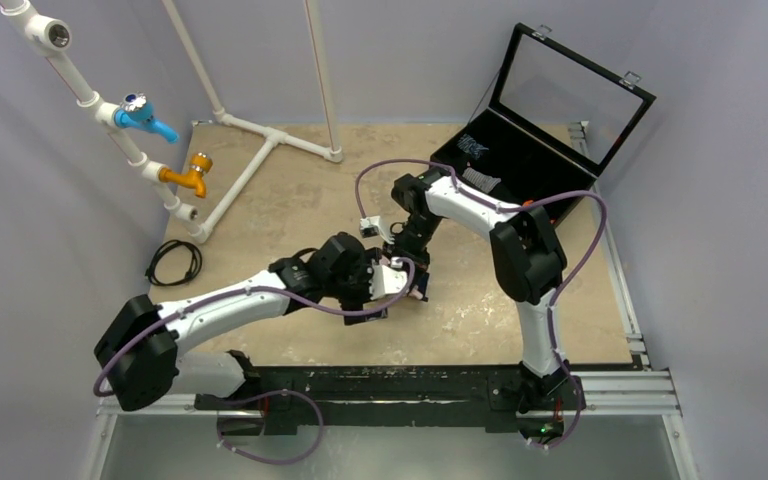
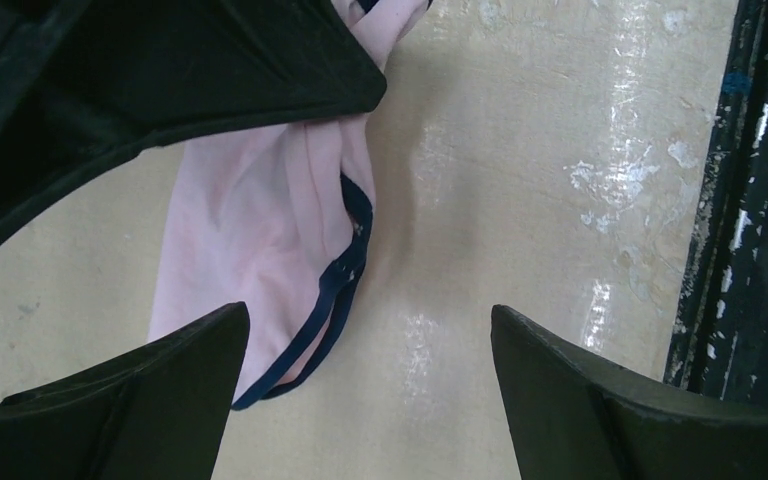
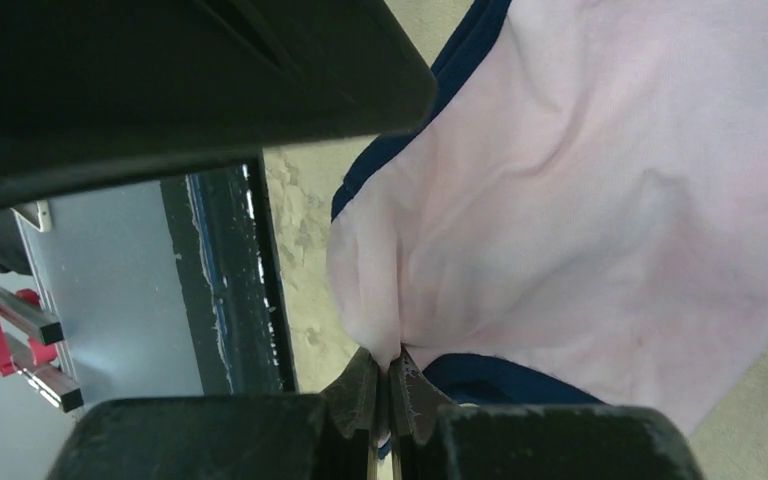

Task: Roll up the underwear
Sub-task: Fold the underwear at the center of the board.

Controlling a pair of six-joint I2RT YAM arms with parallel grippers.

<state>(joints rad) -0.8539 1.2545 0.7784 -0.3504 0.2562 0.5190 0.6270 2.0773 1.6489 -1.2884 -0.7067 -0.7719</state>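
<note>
The underwear point(image 3: 580, 200), pale pink with navy edge trim, lies creased and bunched near the middle of the worktop point(image 2: 520, 150). The right claw point(image 3: 390, 375) is clamped on a pinched fold. The left claw point(image 2: 365, 315) stands wide apart over it.

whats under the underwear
Only the beige tabletop shows around the pink underwear, pinched by the right pincer. Whatever lies directly beneath the cloth is covered.

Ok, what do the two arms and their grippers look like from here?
Both the left arm and right arm have white link shells with bulky black joint housings, each trailed by a looping purple cable. The left gripper has broad matte black wedge-shaped fingers; the right gripper has black fingers with ridged tips.
</note>
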